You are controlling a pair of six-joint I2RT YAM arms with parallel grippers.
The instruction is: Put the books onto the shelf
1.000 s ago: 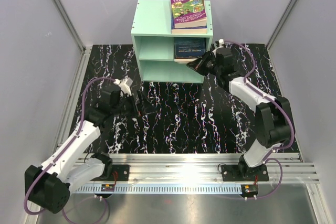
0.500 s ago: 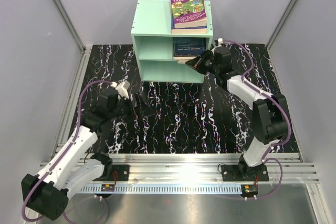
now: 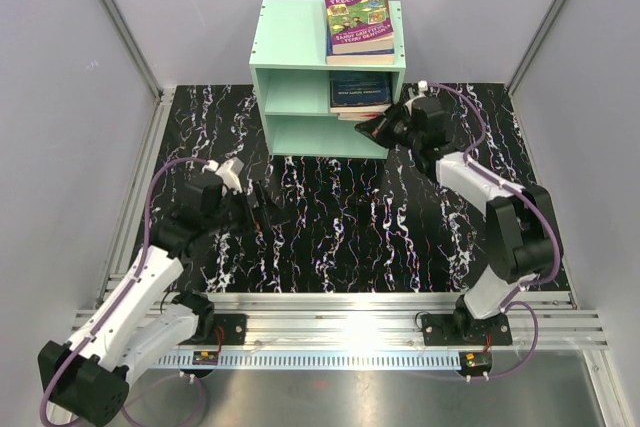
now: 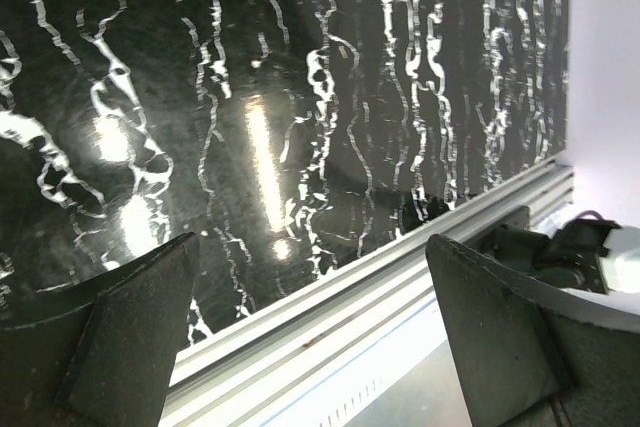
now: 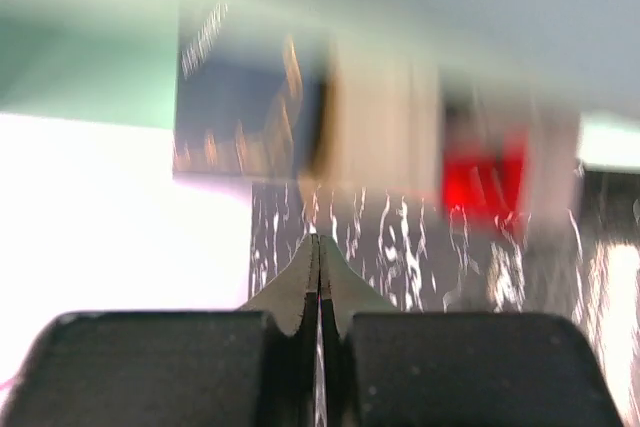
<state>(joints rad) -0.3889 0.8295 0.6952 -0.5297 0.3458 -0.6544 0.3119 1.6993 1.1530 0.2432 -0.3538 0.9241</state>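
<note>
Several books partly hidden inside shelf; right-wrist view blurred.

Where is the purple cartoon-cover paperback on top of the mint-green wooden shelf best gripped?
Probably its near short edge, approached from the front. The purple cartoon-cover paperback lies flat on another book atop the mint-green wooden shelf, so only that edge faces the arms.

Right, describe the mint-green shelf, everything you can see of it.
The shelf is a mint-green, painted-looking boxy unit, upright at the far edge of the marbled table, with two front-open compartments. A purple-covered book stack lies on its flat top, right side; dark blue books lie in the upper compartment's right half, jutting slightly out.
</note>
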